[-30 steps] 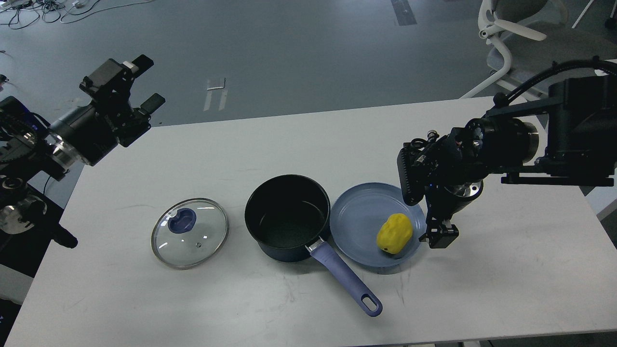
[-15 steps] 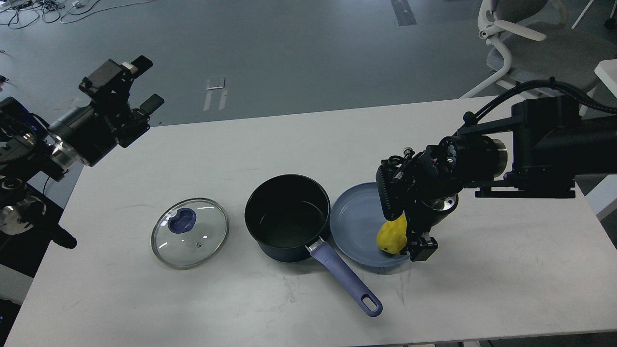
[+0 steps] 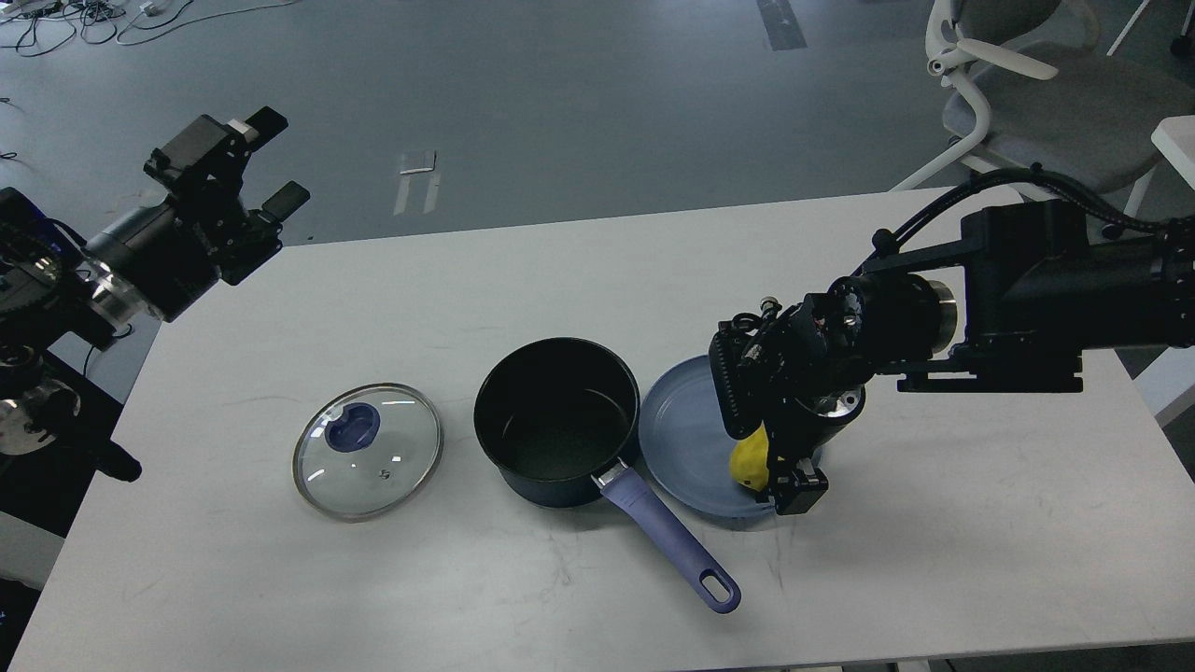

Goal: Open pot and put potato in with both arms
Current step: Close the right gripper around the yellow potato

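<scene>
Your white table [image 3: 934, 551] runs off the frame at the bottom and right. On it, the pot [image 3: 557, 422] stands open, its glass lid [image 3: 367, 450] lying apart to the left. On the blue plate [image 3: 686, 434], your right gripper [image 3: 758, 448] covers most of the potato [image 3: 749, 461]; whether it pinches it you cannot tell. Your left gripper [image 3: 269, 159] hangs spread beyond the table's far left corner.

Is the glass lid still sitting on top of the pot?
No, the glass lid lies flat on the table to the left of the pot, which stands open and empty.
</scene>
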